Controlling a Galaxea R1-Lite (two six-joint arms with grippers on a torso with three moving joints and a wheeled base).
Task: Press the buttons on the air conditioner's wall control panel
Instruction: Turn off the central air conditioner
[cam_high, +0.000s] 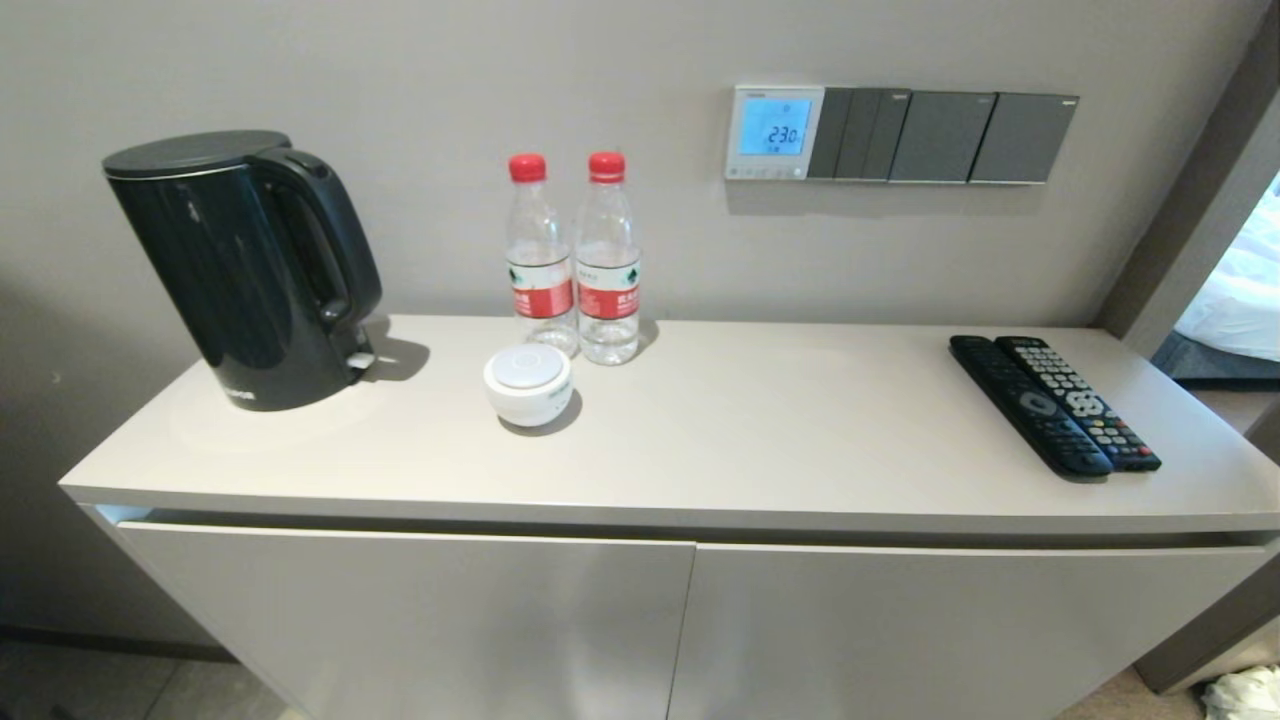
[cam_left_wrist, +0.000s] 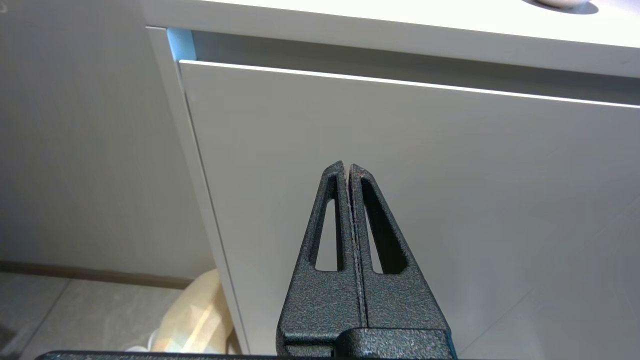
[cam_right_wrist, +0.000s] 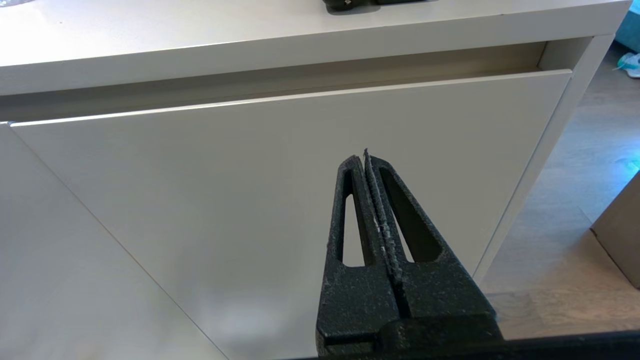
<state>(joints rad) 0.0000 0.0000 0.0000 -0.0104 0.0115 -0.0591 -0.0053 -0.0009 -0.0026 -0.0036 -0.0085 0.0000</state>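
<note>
Nearest, both arms hang low in front of the pale grey cabinet (cam_high: 640, 430), below its top. The left gripper (cam_left_wrist: 347, 167) faces the left door with its black fingers pressed together on nothing; the right gripper (cam_right_wrist: 367, 159) faces the right door, likewise closed and empty. Closed fingers make a narrow tip, which I judge suits poking small keys, though neither arm has been raised for it.

On the cabinet top, a round white lidded dish (cam_high: 528, 384) sits toward the front, two clear red-capped water bottles (cam_high: 575, 260) just behind it, and a black electric kettle (cam_high: 245, 265) at the left end. Two black remotes (cam_high: 1055, 402) lie side by side at the right end.

On the wall above the cabinet's right half hangs the small white-framed control panel (cam_high: 775, 132), its screen lit pale blue with digits, the row of tiny grey buttons (cam_high: 767, 172) along its lower edge. Dark grey switch plates (cam_high: 945, 137) adjoin it. A reach must clear the cabinet's front edge; the bottles stand nearest that path.
</note>
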